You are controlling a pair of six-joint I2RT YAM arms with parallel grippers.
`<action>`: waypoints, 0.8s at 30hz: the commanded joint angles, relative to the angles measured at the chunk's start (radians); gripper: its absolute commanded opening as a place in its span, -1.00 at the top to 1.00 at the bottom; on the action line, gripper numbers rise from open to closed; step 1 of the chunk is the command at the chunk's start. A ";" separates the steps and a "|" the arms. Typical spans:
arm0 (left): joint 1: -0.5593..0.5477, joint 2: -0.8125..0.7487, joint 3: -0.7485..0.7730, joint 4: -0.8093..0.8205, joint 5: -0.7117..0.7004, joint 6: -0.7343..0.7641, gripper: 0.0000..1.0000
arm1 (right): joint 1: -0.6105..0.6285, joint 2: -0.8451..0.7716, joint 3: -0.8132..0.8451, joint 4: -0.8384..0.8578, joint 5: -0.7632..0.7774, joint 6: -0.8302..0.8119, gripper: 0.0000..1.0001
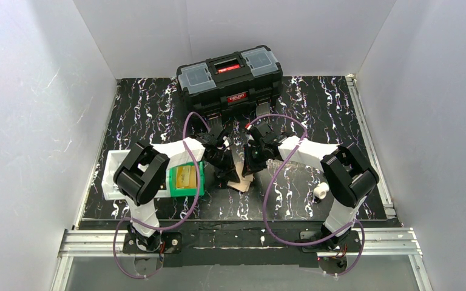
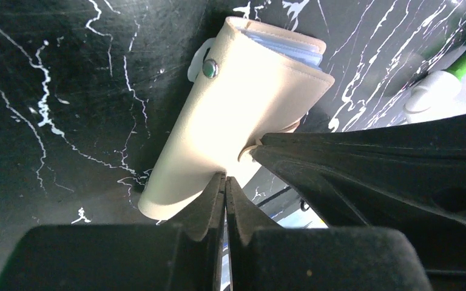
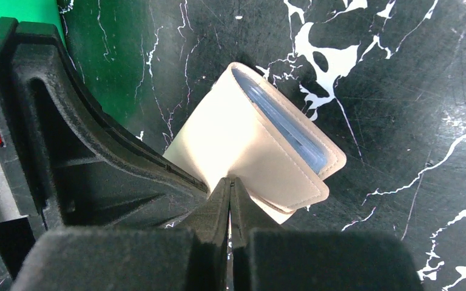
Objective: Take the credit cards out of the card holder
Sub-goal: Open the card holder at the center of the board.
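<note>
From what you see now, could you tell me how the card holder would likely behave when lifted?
The card holder probably flexes: its thin leather-like covers curve round the fold. Its covers gape at one end, so it may flop open. The blue cards inside likely stiffen it.

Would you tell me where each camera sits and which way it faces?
Top external: above and behind the arm bases, looking down over the black marbled table toward the black plastic toolbox; both arms show.
Left wrist: on the left arm, facing past its shut jaws onto the tan leather-like card holder.
Right wrist: on the right arm, past its shut jaws onto the holder's open end.
Both wrist views share the holder and its light blue cards.
</note>
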 commanded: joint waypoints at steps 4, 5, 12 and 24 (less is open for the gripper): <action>-0.013 0.036 -0.005 -0.168 -0.166 -0.019 1.00 | 0.005 -0.042 0.022 -0.029 0.012 0.002 0.97; -0.014 0.037 -0.007 -0.179 -0.185 -0.028 1.00 | 0.005 -0.048 0.025 -0.034 0.017 0.001 0.97; -0.017 0.030 -0.008 -0.204 -0.221 -0.046 1.00 | 0.023 -0.060 0.072 -0.145 0.134 -0.012 0.83; -0.016 0.017 -0.029 -0.160 -0.189 -0.057 1.00 | 0.121 0.070 0.209 -0.281 0.300 0.071 0.29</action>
